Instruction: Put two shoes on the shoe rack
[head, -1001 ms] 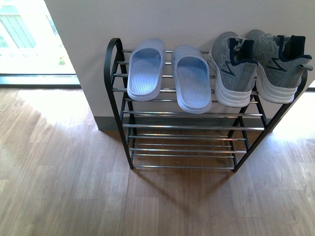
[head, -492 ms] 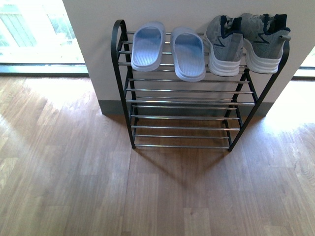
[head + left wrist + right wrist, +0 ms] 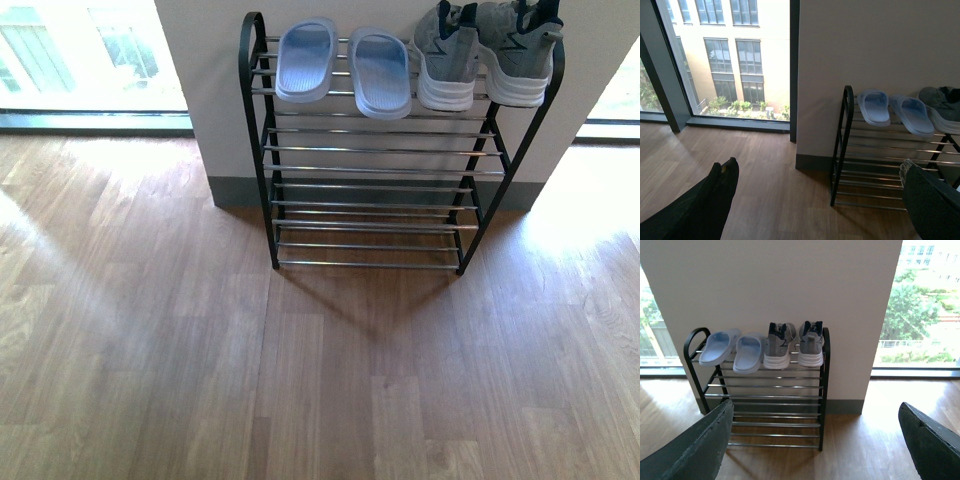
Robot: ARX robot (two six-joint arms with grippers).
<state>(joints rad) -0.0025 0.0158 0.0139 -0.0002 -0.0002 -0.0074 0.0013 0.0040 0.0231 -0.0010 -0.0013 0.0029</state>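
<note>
Both grey sneakers (image 3: 482, 50) sit side by side on the top tier of the shoe rack (image 3: 258, 150), at its right end, heels outward, just beside a pair of pale blue slippers (image 3: 345, 62) on the same tier. The rack stands against the white wall (image 3: 790, 285) on the wooden floor (image 3: 300, 380). The left gripper (image 3: 822, 200) and right gripper (image 3: 815, 440) are both spread wide, empty, well apart from the rack

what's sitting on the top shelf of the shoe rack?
On the shoe rack's top tier: a pair of light blue slippers on the left and the two grey sneakers on the right, soles on the rods. The tiers below look empty; the sneakers' toes are cut off in the front view.
</note>
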